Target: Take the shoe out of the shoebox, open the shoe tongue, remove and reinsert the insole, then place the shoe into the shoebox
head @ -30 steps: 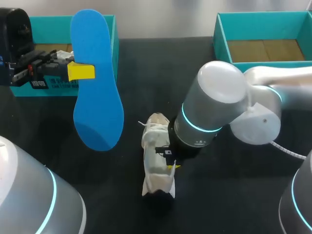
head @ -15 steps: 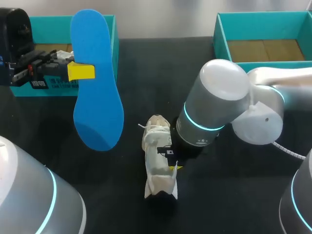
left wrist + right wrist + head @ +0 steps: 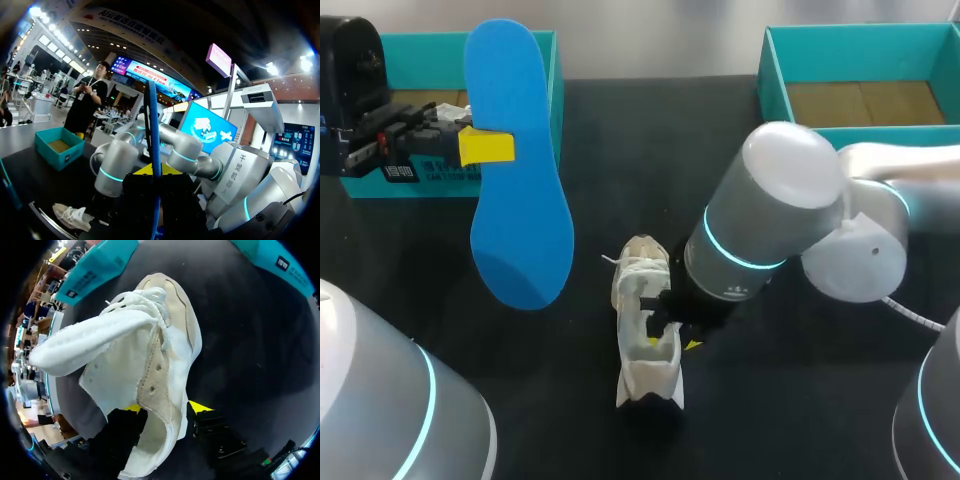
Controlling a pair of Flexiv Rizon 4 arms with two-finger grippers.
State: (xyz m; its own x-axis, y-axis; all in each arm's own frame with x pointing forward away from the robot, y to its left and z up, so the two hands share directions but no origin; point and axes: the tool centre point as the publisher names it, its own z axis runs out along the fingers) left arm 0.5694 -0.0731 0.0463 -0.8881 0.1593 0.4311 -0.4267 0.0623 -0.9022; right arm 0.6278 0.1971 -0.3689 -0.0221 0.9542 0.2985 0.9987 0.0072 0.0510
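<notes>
Holding the blue insole [image 3: 518, 230] upright above the bench [image 3: 620, 130] in the left end effector [image 3: 485, 146]. Letting go of the white shoe's side wall, on the bench, with the right end effector [image 3: 167, 409].

Black table [image 3: 590, 140] — white shoe [image 3: 642, 330] mid-table, left teal box [image 3: 420, 40] and right teal box [image 3: 860, 30] at back

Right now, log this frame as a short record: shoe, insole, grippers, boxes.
shoe: white, on the table, tongue pulled open
insole: blue, out of the shoe, held aloft
left gripper: shut on the insole
right gripper: opening on the shoe's side wall, one finger inside
left box: teal, open, far edge
right box: teal, open, far edge
</notes>
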